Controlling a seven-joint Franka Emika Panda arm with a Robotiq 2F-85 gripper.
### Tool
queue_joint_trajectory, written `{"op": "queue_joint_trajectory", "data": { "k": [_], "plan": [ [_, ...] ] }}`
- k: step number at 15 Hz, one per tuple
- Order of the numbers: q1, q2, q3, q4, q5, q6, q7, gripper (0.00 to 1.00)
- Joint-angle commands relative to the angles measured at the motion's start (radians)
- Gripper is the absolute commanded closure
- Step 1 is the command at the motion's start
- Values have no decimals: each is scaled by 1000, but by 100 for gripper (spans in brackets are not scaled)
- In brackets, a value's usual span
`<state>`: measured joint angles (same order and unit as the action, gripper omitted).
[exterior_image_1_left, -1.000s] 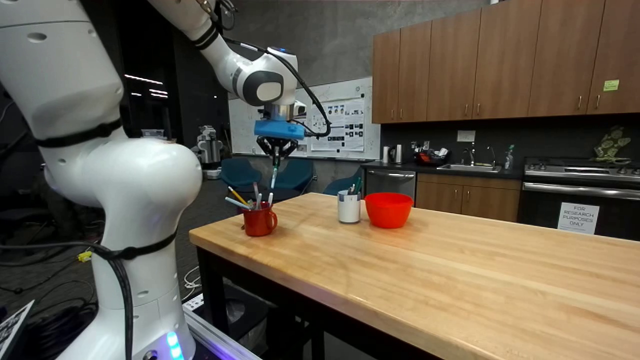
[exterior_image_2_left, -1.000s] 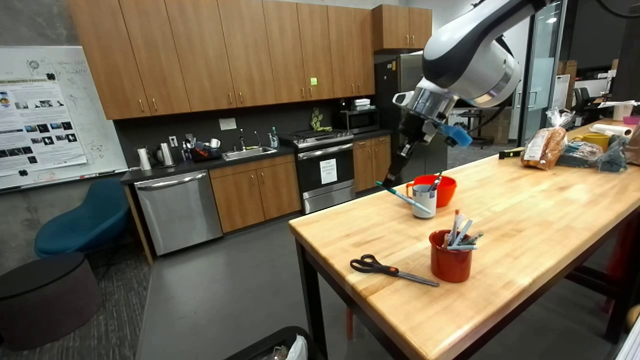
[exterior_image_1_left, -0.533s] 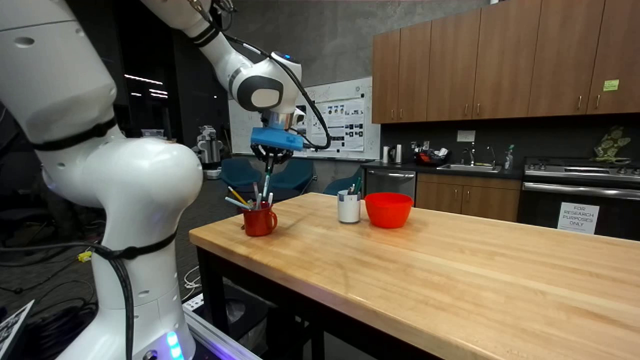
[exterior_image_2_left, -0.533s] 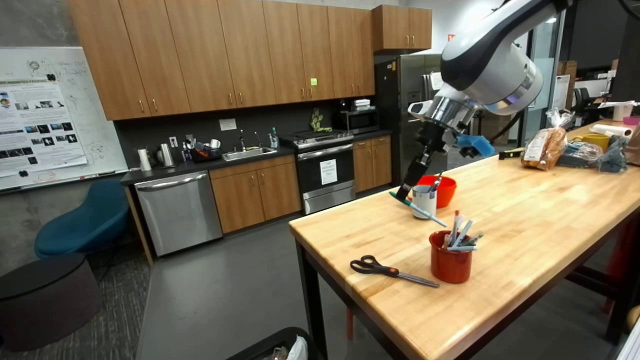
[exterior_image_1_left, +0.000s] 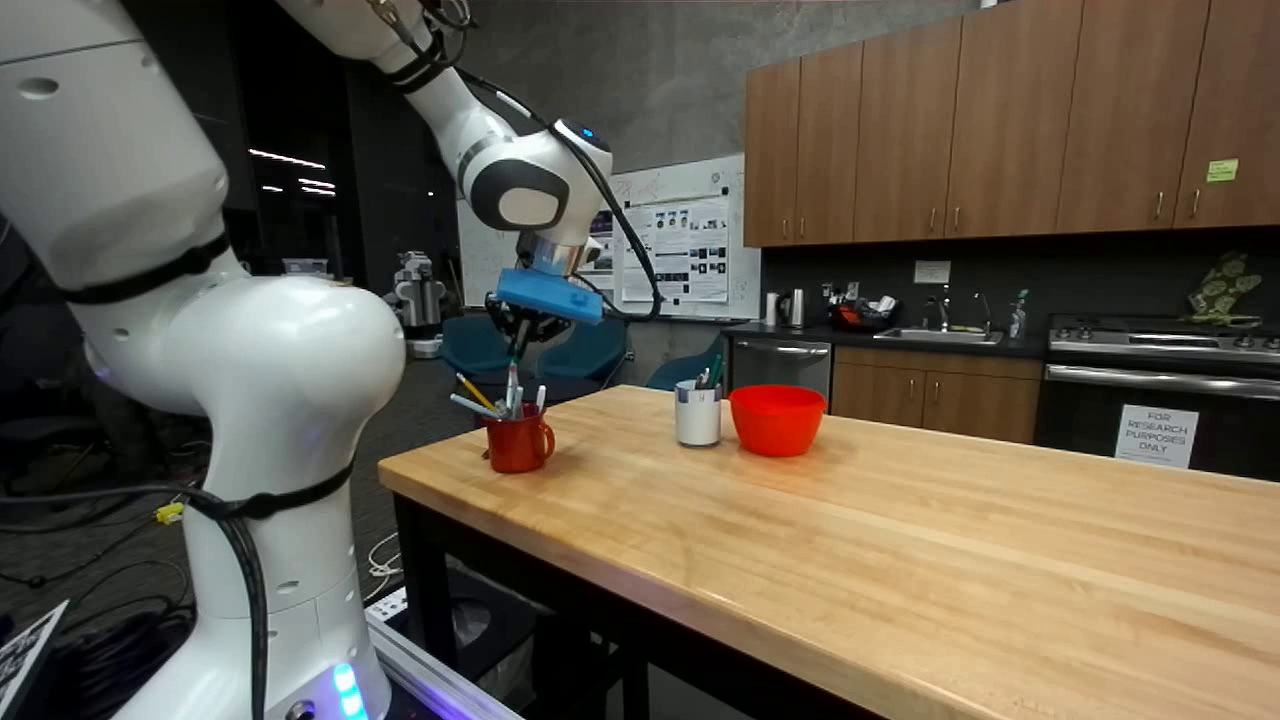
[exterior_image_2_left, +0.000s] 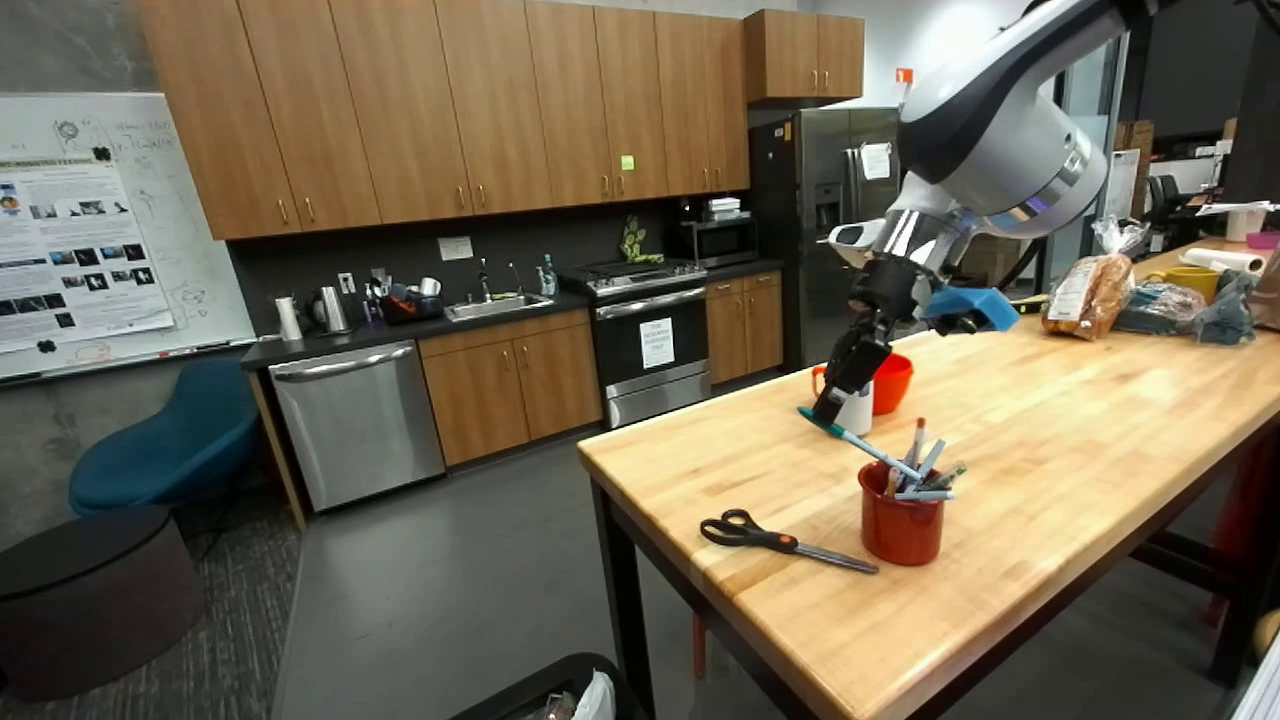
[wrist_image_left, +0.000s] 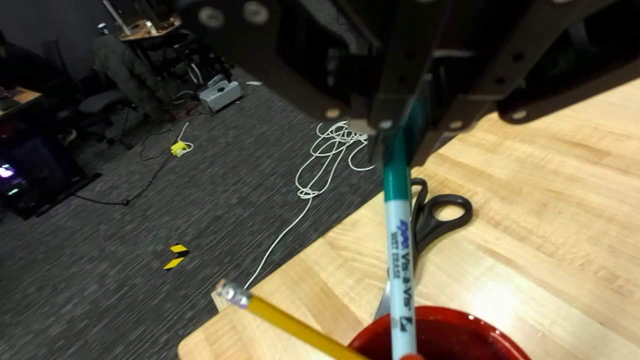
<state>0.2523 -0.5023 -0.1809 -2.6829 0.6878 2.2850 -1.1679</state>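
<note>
My gripper (wrist_image_left: 398, 150) is shut on the teal-capped end of a white-barrelled marker (wrist_image_left: 399, 265). In an exterior view the marker (exterior_image_2_left: 870, 448) slants down to the right from the fingertips, its free end among the pens over the red mug (exterior_image_2_left: 902, 525). Whether that end is inside the rim I cannot tell. The wrist view has the mug (wrist_image_left: 460, 335) at the bottom, cut by the frame, with a yellow pencil (wrist_image_left: 295, 322) sticking out leftward. Several pens stand in the mug (exterior_image_1_left: 515, 447). Black scissors (exterior_image_2_left: 760, 537) lie beside it, partly behind the marker in the wrist view.
A white cup (exterior_image_1_left: 698, 418) with pens and a red bowl (exterior_image_1_left: 778, 420) stand further along the wooden table (exterior_image_1_left: 800, 540). Bagged bread (exterior_image_2_left: 1088, 295) sits at the far end. The table edge runs close to the mug and scissors.
My gripper has come down and over toward the red mug, carrying the marker. The marker's free end has gone from near the white cup in the picture to over the mug's pens.
</note>
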Motion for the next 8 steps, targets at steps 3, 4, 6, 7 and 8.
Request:
{"op": "queue_joint_trajectory", "data": {
  "k": [3,4,6,7,8],
  "plan": [
    [-27,33,-28,11,69,-148,-187,97],
    [-34,44,-28,16,79,-171,-218,97],
    [-51,65,-22,29,95,-213,-270,97],
    [-60,79,-18,37,102,-231,-298,97],
    [-68,90,-14,45,108,-249,-322,97]
  ]
}}
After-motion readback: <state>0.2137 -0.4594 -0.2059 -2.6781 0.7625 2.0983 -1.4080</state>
